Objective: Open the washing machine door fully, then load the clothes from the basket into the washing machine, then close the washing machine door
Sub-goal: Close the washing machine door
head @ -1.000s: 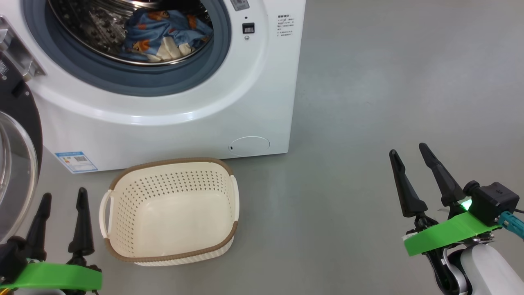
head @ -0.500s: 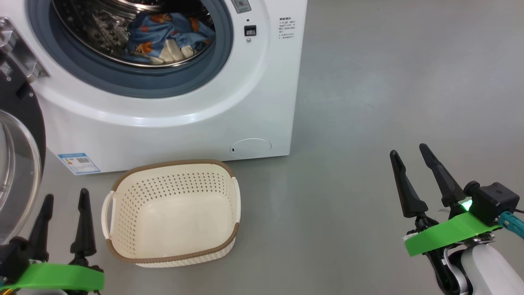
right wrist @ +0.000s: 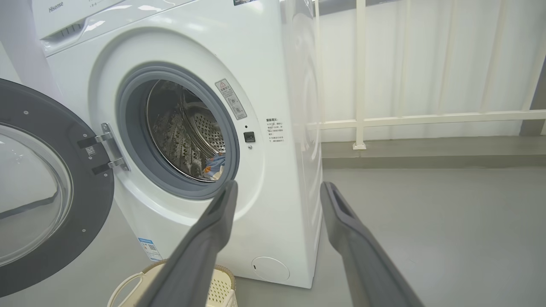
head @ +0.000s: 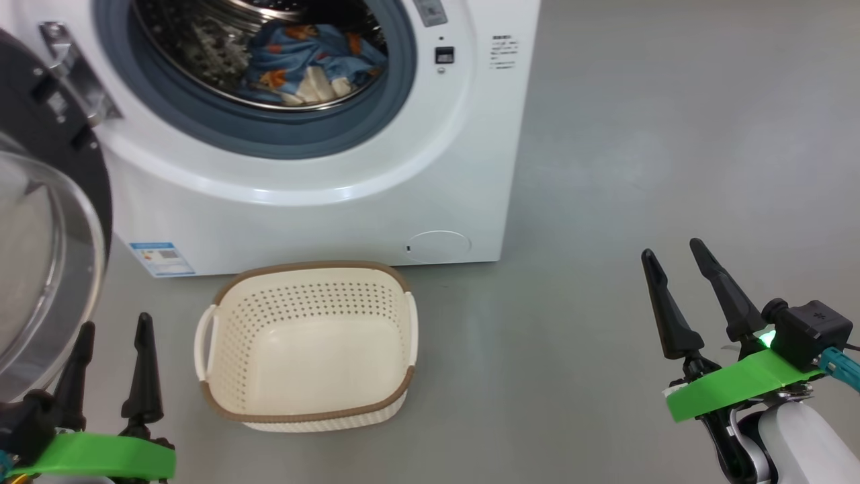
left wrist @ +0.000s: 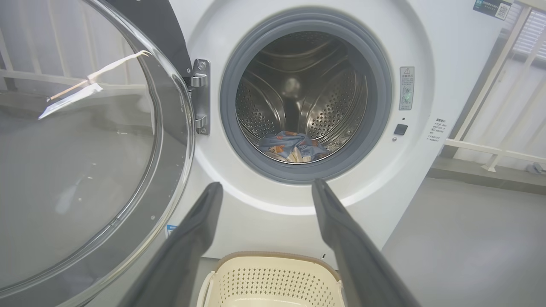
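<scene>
With the door (head: 47, 255) swung out on its hinge (head: 70, 70) to the left of the machine (head: 322, 202), I read the first step as done. My left end effector (head: 115, 323) hangs in front of the machine's left corner, just beside the door, fingers spread wide and holding nothing. The basket (head: 312, 266) sits on the floor (head: 638, 134) directly in front of the machine, close to its base, and I see nothing in it. The clothes (head: 309, 60) lie in a heap at the bottom of the drum (head: 201, 54) inside the machine, clear of the rubber ring (head: 269, 138) as far as I can tell. So loading looks finished to me, and what is left is shutting the door. My right end effector (head: 670, 249) is well off to the right of the machine, over bare floor, equally wide open and empty. The basket lies nearest the door's swing path, and I cannot tell whether the door's lower edge would pass over it. Beyond the machine's right side, a white railing (right wrist: 360, 72) stands well apart from the work.
</scene>
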